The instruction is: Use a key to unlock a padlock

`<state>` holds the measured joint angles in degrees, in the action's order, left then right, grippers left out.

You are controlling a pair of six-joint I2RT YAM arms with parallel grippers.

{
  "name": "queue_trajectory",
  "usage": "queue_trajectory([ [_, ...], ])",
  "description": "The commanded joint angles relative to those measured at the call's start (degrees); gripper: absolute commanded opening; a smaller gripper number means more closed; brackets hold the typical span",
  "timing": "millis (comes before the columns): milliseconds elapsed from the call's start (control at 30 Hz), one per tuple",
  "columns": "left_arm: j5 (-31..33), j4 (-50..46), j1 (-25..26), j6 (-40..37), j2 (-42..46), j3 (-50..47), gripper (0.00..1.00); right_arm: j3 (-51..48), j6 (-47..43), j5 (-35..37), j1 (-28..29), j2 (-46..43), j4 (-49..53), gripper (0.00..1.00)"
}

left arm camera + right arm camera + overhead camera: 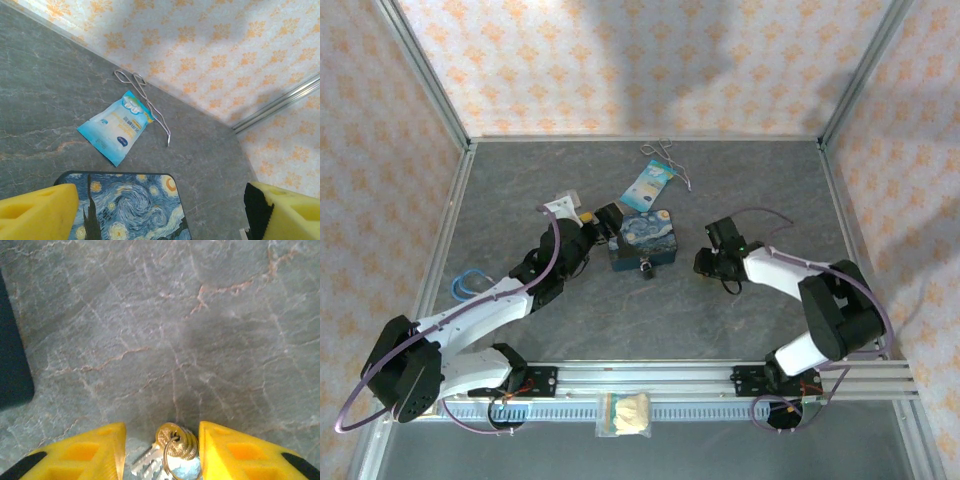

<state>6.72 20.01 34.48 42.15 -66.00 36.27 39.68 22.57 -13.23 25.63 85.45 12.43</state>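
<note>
The small dark padlock hangs at the near side of the starry-night tin. A bunch of small keys on a wire ring lies on the table, brass heads stacked, silvery blades pointing lower left. My right gripper is open and low over the table, one yellow finger on each side of the keys; in the top view it sits right of the tin. My left gripper is open above the tin's lid; from above it is at the tin's left end.
A light-blue packet of wipes with metal tongs lies beyond the tin. The tin's dark corner shows at the left of the right wrist view. A blue cable loop lies at the left; a packet rests on the near rail.
</note>
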Motion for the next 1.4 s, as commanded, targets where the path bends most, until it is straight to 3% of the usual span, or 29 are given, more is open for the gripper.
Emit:
queue_trajectory([
  [0,1.0,2.0,-0.1,0.1,0.5,0.7,0.87,-2.9,3.5,-3.9,2.8,-1.8,1.9,0.4],
  [167,0.4,1.4,-0.1,-1.3,-0.5,2.2,0.87,-2.4,5.4,-2.6,5.0,-4.2,4.9,0.4],
  [333,1.0,0.4,-0.1,-2.5,-0.3,3.0,0.88,3.1,0.7,9.7,5.0,-2.7,11.7,0.45],
  [467,1.6,0.6,-0.1,-2.0,1.0,1.7,0.88,5.1,-1.3,11.3,5.0,1.2,12.2,0.45],
  [633,2.9,0.0,-0.1,-1.8,2.4,0.6,0.88,5.2,-2.1,6.6,5.1,3.4,9.3,0.43],
  [767,3.5,0.0,-0.1,-2.0,2.6,0.2,0.88,4.5,-1.6,7.2,5.3,5.0,9.0,0.42],
  [1000,2.8,-0.2,-0.1,-2.4,1.3,1.1,0.88,5.0,0.7,11.4,5.3,9.1,9.6,0.32],
  [1100,3.0,-0.4,-0.1,-2.4,1.5,1.0,0.88,4.1,1.7,9.7,5.1,9.4,7.5,0.14],
  [1233,3.3,-0.5,-0.1,-2.3,2.1,0.6,0.88,3.3,2.3,6.7,4.4,8.2,5.0,0.0],
  [1367,3.1,-0.3,-0.1,-2.2,2.2,0.0,0.88,1.7,2.9,1.0,1.0,4.5,1.4,0.0],
])
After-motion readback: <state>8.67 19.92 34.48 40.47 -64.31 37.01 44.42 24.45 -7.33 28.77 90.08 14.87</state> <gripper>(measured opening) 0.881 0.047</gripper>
